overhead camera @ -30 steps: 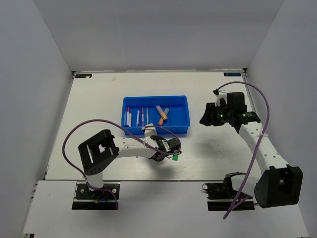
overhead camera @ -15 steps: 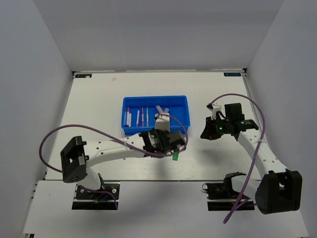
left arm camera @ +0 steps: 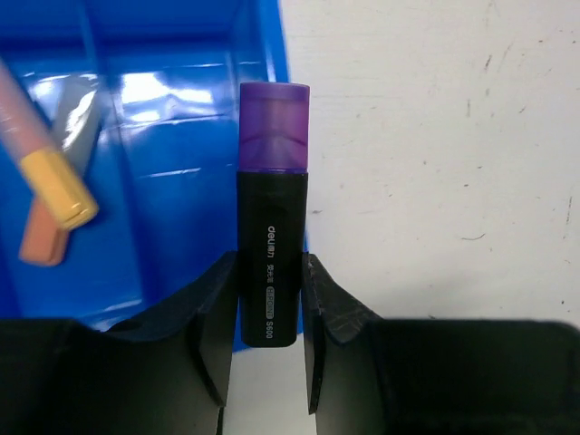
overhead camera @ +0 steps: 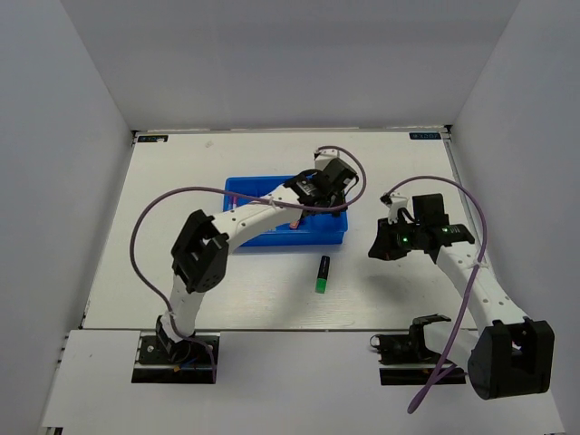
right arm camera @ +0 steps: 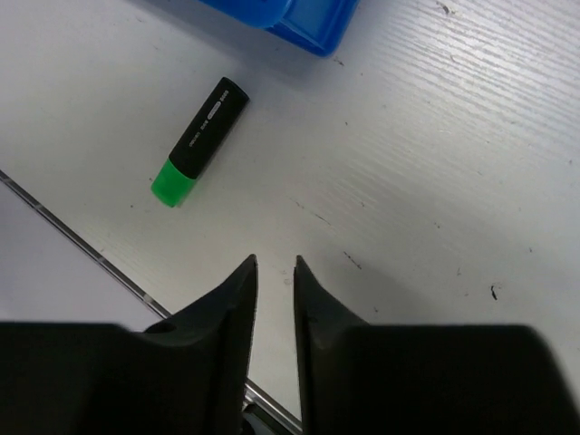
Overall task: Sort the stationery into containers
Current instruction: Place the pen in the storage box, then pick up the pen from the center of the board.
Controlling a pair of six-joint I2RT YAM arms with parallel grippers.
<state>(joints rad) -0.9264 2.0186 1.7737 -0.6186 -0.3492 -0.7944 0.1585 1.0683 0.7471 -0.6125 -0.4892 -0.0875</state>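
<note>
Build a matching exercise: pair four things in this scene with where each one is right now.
Things
1. purple-capped black highlighter
2. green-capped black highlighter
3. pale pink marker with an orange cap
4. right gripper

Places
A. lying inside the blue plastic tray
B. hovering empty above the white table
C. clamped in the left gripper
D. lying loose on the table, outside the tray

Pairs: 1-C, 2-D, 3-A, 4-B
</note>
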